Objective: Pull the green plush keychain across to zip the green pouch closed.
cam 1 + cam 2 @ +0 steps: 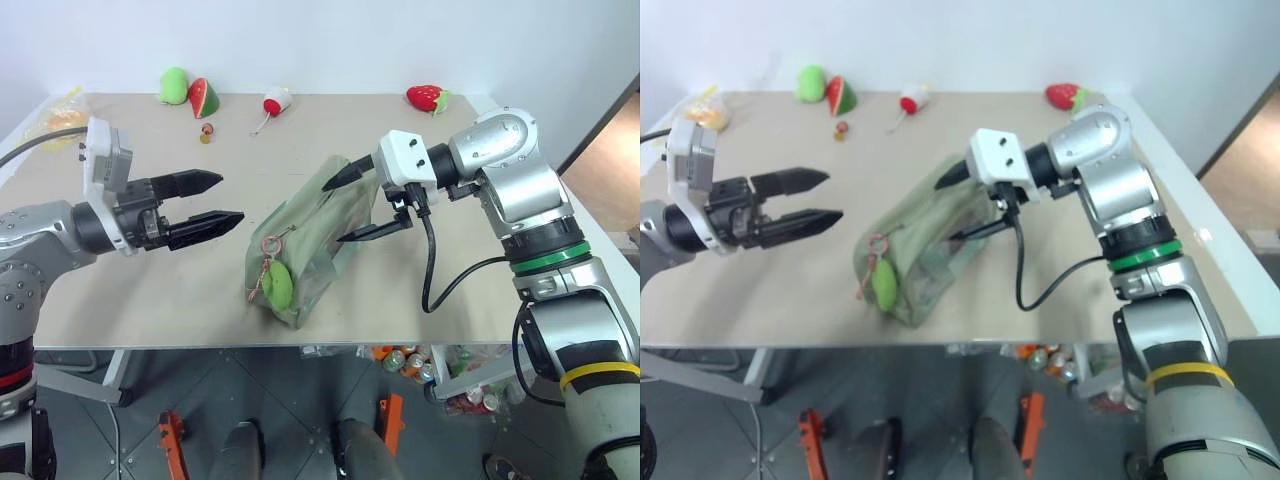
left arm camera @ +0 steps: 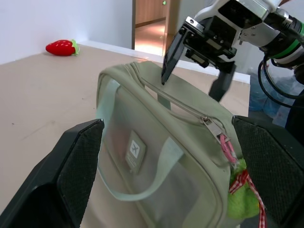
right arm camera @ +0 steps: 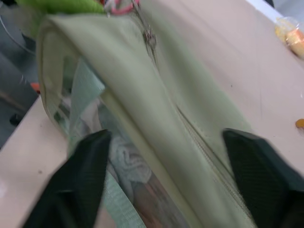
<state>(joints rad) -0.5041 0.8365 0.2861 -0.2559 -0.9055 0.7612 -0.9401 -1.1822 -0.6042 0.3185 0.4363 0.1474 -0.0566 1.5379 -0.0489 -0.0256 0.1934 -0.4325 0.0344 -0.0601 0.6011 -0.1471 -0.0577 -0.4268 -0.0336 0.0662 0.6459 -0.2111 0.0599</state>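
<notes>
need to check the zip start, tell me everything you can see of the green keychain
The keychain is a small lime-green plush blob, soft and curved, hanging on a pinkish ring and cord from the zipper pull at the pouch's near end. It dangles against the pouch's end wall, near the table's front edge. A red-and-white checked ribbon shows beside it in the left wrist view. Neither gripper touches it: the left gripper is open beside the pouch; the right gripper straddles the far end.

Green plush keychain (image 1: 277,285) hangs off green pouch (image 1: 320,225).
</notes>
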